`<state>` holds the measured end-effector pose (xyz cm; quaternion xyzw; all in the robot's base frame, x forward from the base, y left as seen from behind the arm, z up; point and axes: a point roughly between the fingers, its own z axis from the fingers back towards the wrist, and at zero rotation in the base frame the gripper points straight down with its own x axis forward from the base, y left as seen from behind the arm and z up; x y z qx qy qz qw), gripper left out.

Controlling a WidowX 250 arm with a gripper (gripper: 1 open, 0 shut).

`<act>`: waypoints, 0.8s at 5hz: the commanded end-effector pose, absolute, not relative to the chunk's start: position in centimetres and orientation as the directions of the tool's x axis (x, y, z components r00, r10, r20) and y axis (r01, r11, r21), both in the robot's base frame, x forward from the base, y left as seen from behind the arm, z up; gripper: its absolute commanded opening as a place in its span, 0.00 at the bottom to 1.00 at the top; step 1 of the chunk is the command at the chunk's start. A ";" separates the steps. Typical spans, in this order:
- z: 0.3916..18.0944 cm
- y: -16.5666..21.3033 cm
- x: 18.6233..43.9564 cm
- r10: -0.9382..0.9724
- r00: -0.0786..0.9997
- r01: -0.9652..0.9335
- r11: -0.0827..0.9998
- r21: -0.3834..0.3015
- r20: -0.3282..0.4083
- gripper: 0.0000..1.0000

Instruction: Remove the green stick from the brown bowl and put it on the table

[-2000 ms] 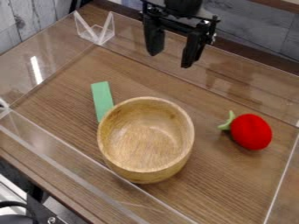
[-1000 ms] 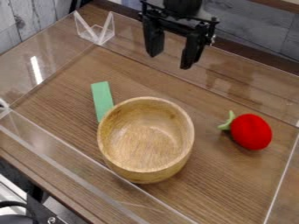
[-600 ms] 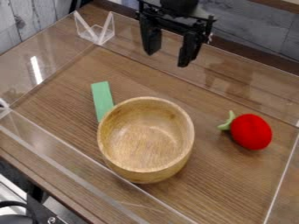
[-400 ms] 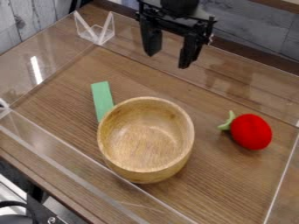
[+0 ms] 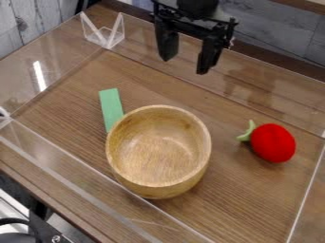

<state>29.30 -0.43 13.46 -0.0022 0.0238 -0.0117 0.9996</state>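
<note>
Brown bowl (image 5: 159, 180) toward the table's (image 5: 76, 157) near edge, green stick (image 5: 112, 108) lying outside against its far-left rim, red strawberry (image 5: 272, 142) near the right edge, gripper (image 5: 184, 55) hovering toward the far edge, fingers spread wide

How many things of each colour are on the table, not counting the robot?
Green: 1, the stick
Brown: 1, the bowl
Red: 1, the strawberry, with its green leaf counted as part of it
Total: 3
</note>
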 end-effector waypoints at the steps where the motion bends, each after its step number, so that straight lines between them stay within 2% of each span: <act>1: 14.7 -0.4 29.8 -0.032 0.999 0.032 0.999 0.009 0.005 1.00; 4: 14.2 -0.4 29.9 -0.034 0.999 0.034 0.999 0.017 -0.002 1.00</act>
